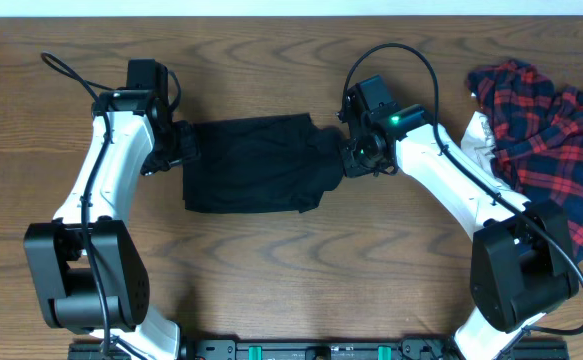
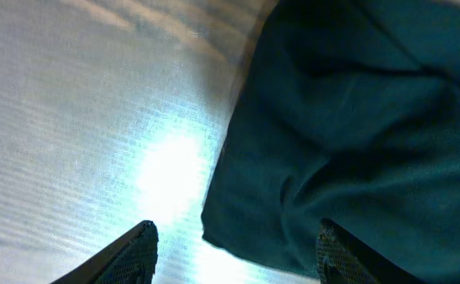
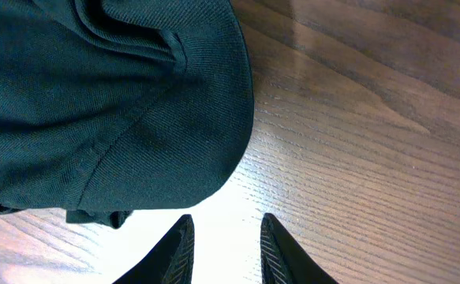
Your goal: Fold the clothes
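Black shirt in rough rectangle on wooden table, left gripper spread wide at its edge (nothing held), right gripper slightly parted, empty, plaid garment well apart.

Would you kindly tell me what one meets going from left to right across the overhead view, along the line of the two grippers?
left gripper → black shirt → right gripper → red-and-navy plaid garment
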You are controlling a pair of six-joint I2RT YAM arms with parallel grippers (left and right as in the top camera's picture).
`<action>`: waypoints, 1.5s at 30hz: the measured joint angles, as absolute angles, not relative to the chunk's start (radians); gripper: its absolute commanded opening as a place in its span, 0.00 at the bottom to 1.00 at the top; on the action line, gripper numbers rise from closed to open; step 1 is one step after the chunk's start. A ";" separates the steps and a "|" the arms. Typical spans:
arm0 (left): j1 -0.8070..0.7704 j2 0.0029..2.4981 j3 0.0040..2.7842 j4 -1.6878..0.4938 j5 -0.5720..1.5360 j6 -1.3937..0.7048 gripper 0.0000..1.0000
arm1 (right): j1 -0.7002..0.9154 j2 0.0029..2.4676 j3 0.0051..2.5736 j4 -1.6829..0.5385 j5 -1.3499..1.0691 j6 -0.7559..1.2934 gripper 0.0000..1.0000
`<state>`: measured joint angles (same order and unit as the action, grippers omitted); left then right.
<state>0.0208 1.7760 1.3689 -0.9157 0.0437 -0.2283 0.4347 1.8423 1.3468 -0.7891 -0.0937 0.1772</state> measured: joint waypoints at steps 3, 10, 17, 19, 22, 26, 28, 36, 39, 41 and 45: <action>0.041 1.776 1.369 -0.916 0.034 -0.239 0.74 | 0.435 1.842 1.347 -0.782 -0.096 0.175 0.27; 0.125 1.791 1.369 -0.843 0.068 -0.242 0.84 | 0.437 1.842 1.348 -0.745 -0.180 0.114 0.28; 0.134 1.923 1.369 -0.823 0.252 -0.168 0.91 | 0.443 1.842 1.348 -0.744 -0.229 0.089 0.28; 0.134 1.963 1.368 -0.822 0.297 -0.148 0.91 | 0.443 1.842 1.348 -0.744 -0.233 0.086 0.28; 0.134 2.008 1.368 -0.813 0.337 -0.127 0.94 | 0.443 1.842 1.349 -0.744 -0.236 0.086 0.28; 0.135 2.032 1.369 -0.808 0.414 -0.085 0.94 | 0.443 1.842 1.349 -0.746 -0.235 0.086 0.28; 0.135 2.035 1.369 -0.809 0.450 -0.070 0.93 | 0.443 1.842 1.349 -0.745 -0.234 0.086 0.28; 0.135 2.054 1.370 -0.843 0.554 -0.030 0.84 | 0.443 1.843 1.349 -0.693 -0.233 0.068 0.27; 0.136 2.059 1.370 -0.846 0.593 -0.021 0.82 | 0.443 1.850 1.351 -0.653 -0.237 0.064 0.27; 0.136 2.064 1.370 -0.847 0.617 -0.017 0.82 | 0.443 1.863 1.353 -0.632 -0.249 0.063 0.27; 0.136 2.069 1.370 -0.849 0.645 -0.017 0.76 | 0.444 1.919 1.356 -0.595 -0.288 0.062 0.27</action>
